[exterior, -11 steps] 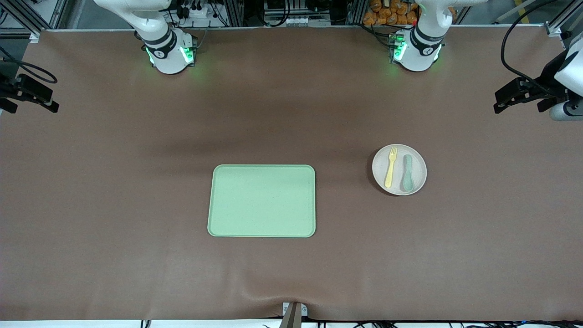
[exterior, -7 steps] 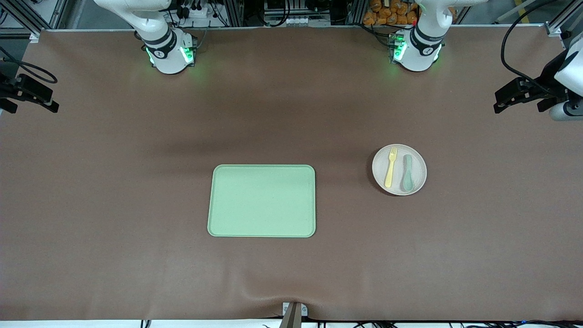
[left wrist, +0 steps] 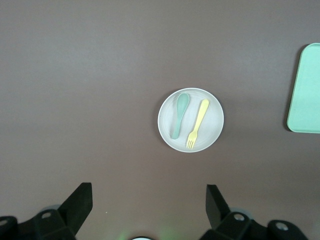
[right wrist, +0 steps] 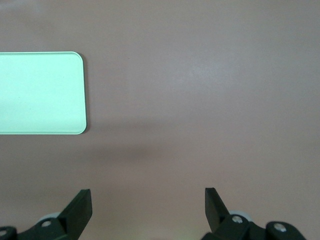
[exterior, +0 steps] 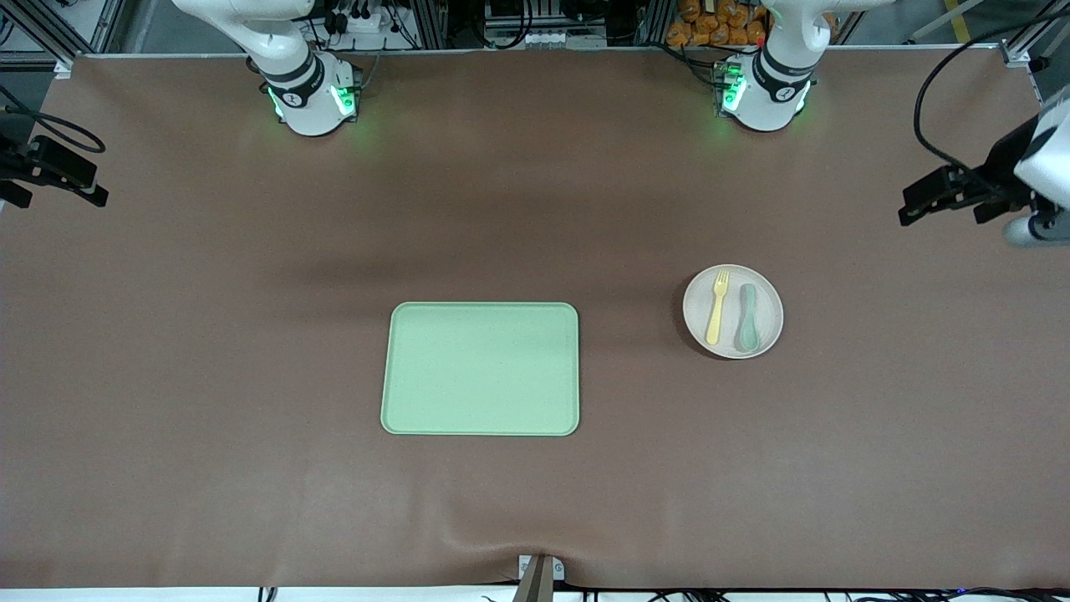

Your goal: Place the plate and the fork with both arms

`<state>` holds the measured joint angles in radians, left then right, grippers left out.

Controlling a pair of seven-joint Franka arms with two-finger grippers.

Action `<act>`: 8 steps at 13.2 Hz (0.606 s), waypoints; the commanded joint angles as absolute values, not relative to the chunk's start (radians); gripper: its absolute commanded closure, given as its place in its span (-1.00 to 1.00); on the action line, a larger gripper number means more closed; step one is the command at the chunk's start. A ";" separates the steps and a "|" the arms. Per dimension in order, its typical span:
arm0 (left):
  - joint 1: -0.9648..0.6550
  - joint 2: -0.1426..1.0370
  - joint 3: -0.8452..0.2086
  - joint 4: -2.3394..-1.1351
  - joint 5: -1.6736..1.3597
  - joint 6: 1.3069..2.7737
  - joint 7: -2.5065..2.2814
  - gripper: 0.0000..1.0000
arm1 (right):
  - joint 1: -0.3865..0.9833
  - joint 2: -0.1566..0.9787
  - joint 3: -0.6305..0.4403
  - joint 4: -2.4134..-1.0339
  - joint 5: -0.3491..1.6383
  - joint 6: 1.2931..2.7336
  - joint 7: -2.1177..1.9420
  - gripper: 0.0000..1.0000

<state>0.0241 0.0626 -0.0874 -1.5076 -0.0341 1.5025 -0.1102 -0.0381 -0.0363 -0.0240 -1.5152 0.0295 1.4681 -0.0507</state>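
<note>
The off-white plate (exterior: 762,294) lies on the brown table toward the left arm's end. It also shows in the left wrist view (left wrist: 214,122). The pale-yellow fork (exterior: 716,307) lies on it (left wrist: 198,124), beside a grey-green spoon (exterior: 746,317). My left gripper (exterior: 945,207) hangs open and empty in the air near the table's end on the left arm's side, apart from the plate; its fingers (left wrist: 80,202) frame bare table. My right gripper (exterior: 50,194) is open and empty at the right arm's end of the table (right wrist: 148,202).
A rectangular light-green tray (exterior: 481,369) lies mid-table, between the two arms' ends; its corner shows in the right wrist view (right wrist: 45,92) and its edge in the left wrist view (left wrist: 305,90). A clamp (exterior: 539,577) sits at the table's edge nearest the front camera.
My left gripper has shifted slightly over the table's end, a little toward the plate. The right arm, plate, fork and tray have not moved.
</note>
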 commanded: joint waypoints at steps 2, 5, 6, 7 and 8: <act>0.032 0.061 -0.090 -1.668 -0.048 1.661 -0.109 -1.00 | -0.051 -0.052 -0.017 -1.525 0.043 1.466 -0.063 -1.00; 0.031 0.052 -0.100 -1.804 -0.040 1.822 -0.109 -1.00 | -0.051 -0.052 -0.017 -1.519 0.043 1.463 -0.063 -1.00; 0.031 0.052 -0.100 -1.834 -0.041 1.853 -0.109 -1.00 | -0.051 -0.052 -0.017 -1.519 0.043 1.463 -0.063 -1.00; 0.031 0.054 -0.100 -1.865 -0.041 1.882 -0.107 -1.00 | -0.051 -0.051 -0.017 -1.517 0.043 1.465 -0.063 -1.00; 0.031 0.055 -0.100 -1.896 -0.041 1.914 -0.107 -1.00 | -0.051 -0.049 -0.017 -1.513 0.043 1.465 -0.063 -1.00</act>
<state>0.0265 0.0928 -0.0959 -1.8118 -0.0356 1.8500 -0.1102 -0.0381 -0.0363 -0.0238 -1.5144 0.0295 1.4683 -0.0507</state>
